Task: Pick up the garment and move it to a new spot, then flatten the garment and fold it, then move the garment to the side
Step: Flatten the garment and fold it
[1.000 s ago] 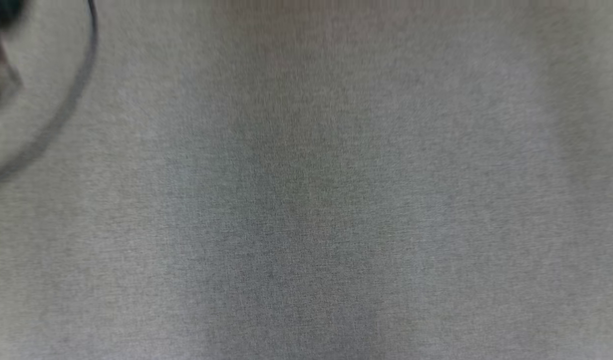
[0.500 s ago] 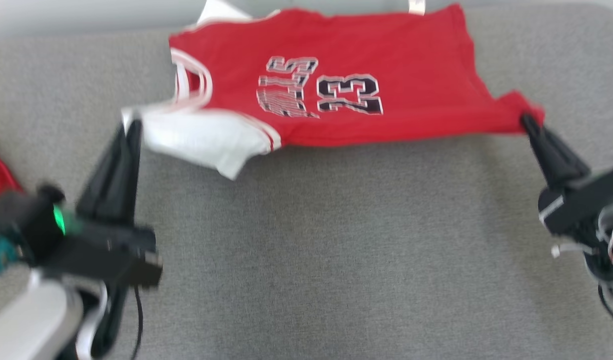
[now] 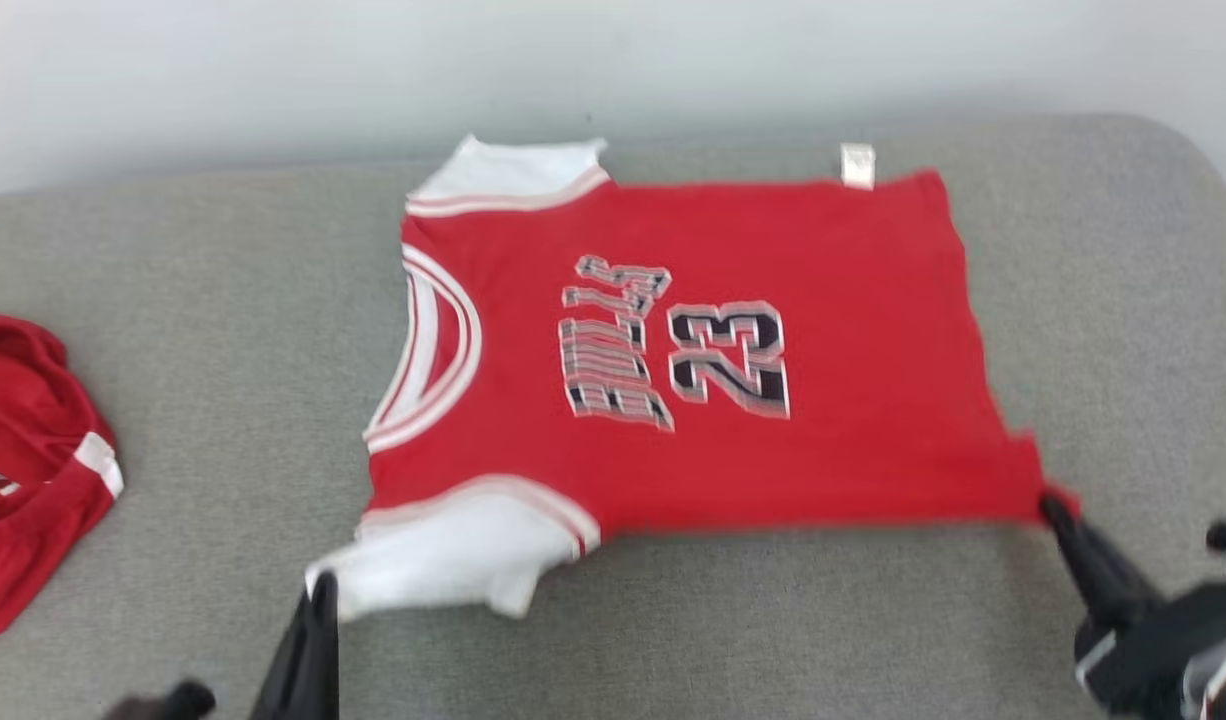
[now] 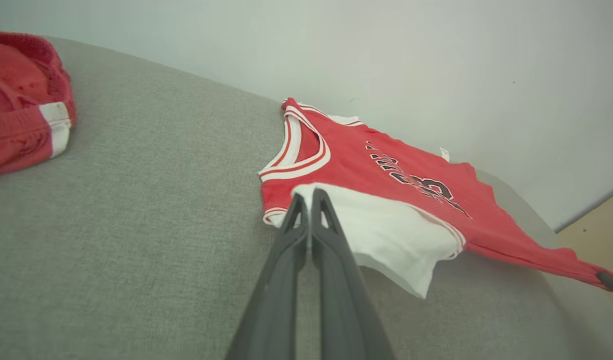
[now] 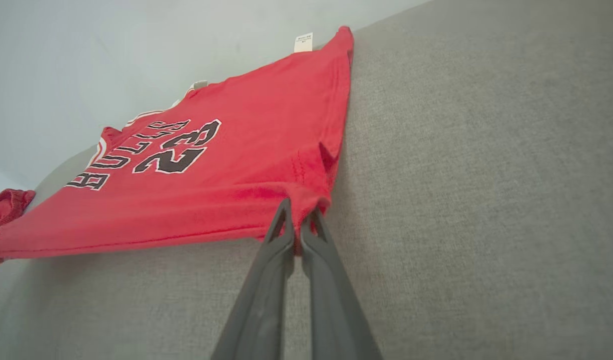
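Observation:
The garment [image 3: 753,290] is a red jersey with white sleeves and the number 23, spread across the grey cushion [image 3: 223,300] with its collar to the left. My left gripper [image 3: 318,585] is shut on the near white sleeve, seen up close in the left wrist view as the sleeve [image 4: 386,230] pinched at the left gripper [image 4: 309,197]. My right gripper [image 3: 1051,505] is shut on the near red hem corner; the right wrist view shows the garment [image 5: 226,155] bunched at the right gripper [image 5: 299,210]. The near edge is pulled taut between both grippers.
Another red piece of clothing [image 3: 28,450] with a white band lies bunched at the cushion's left end, also in the left wrist view [image 4: 21,95]. A pale wall [image 3: 613,60] runs behind the cushion. Bare grey cushion lies in front of the jersey.
The head camera has swung, so the whole picture shifted. The jersey now lies flatter and more fully spread on the cushion, with both grippers still shut on its near corners.

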Robot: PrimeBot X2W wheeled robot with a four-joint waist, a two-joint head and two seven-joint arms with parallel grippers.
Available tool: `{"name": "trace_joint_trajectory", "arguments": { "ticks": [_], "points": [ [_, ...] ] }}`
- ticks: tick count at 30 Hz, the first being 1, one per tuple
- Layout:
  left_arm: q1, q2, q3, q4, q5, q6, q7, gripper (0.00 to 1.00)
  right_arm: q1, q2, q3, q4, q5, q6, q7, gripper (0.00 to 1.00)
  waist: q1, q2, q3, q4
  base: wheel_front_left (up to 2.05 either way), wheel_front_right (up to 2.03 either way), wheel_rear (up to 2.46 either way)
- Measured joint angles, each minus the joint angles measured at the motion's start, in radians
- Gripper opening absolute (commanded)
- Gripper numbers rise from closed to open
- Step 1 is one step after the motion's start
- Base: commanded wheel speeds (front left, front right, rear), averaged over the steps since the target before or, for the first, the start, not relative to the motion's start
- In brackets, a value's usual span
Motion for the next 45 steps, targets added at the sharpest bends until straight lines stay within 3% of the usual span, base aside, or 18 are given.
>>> {"name": "trace_joint_trajectory", "arguments": {
  "ticks": [6, 12, 19, 29, 35, 45],
  "points": [
    [0.137, -0.068, 0.031, 0.053, 0.026, -0.055, 0.000, 0.00, 0.169, 0.040, -0.069, -0.015, -0.032, 0.000, 0.022, 0.00, 0.0000, 0.0001, -0.036, 0.019, 0.00, 0.00, 0.00],
    [0.201, -0.096, 0.018, 0.086, 0.039, -0.096, 0.000, 0.00, 0.308, 0.069, -0.160, -0.049, -0.057, 0.000, 0.058, 0.00, 0.0000, 0.0002, -0.050, 0.030, 0.00, 0.00, 0.00],
    [0.180, -0.086, 0.008, 0.095, 0.053, -0.129, 0.003, 0.00, 0.358, 0.122, -0.229, -0.130, -0.089, 0.000, 0.132, 0.00, 0.0002, 0.0003, -0.037, 0.020, 0.00, 0.00, 0.00],
    [-0.065, 0.002, 0.003, 0.125, 0.112, -0.198, 0.103, 0.00, 0.197, 0.209, -0.230, -0.192, -0.125, 0.000, 0.247, 0.00, 0.0003, 0.0003, -0.035, -0.031, 0.00, 0.00, 0.00],
    [-0.254, 0.017, 0.007, 0.223, 0.119, -0.251, 0.167, 0.00, 0.060, 0.235, -0.244, -0.095, -0.151, 0.000, 0.271, 0.00, 0.0003, 0.0003, -0.018, -0.062, 0.00, 0.00, 0.00],
    [-0.523, -0.014, -0.030, 0.498, 0.137, -0.339, 0.229, 0.00, -0.192, 0.257, -0.189, 0.105, -0.167, 0.000, 0.259, 0.00, 0.0003, 0.0003, 0.035, -0.092, 0.00, 0.00, 0.00]
  ]
}}
